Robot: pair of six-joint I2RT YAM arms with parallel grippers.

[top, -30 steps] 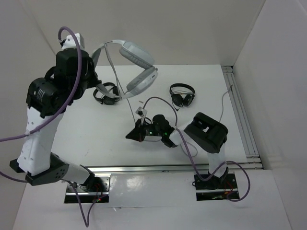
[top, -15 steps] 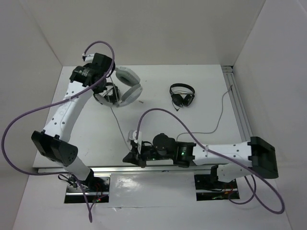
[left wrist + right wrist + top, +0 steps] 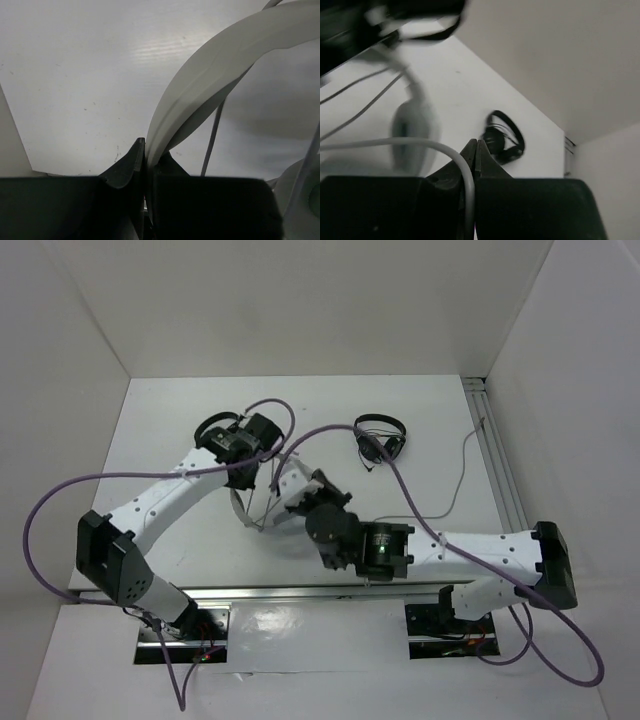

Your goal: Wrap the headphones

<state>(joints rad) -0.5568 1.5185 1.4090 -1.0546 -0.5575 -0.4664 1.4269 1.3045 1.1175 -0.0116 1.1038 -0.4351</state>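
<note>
Found the left end effector (image 3: 146, 150) pinching the wide band of the white headphones (image 3: 210, 65) at the middle of the tabletop (image 3: 440, 440). Observed the right end effector (image 3: 474, 147) just beside it, pressed together on the thin grey cable (image 3: 395, 143). Noted black headphones (image 3: 502, 137) lying apart, towards the far right.

Bright even light, soft shadows on the table (image 3: 450, 440); right wrist view blurred, fingers (image 3: 420, 205) dark.

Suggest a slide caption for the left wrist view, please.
Left end effector shut on the band of the white headphones, grey cable beyond.
</note>
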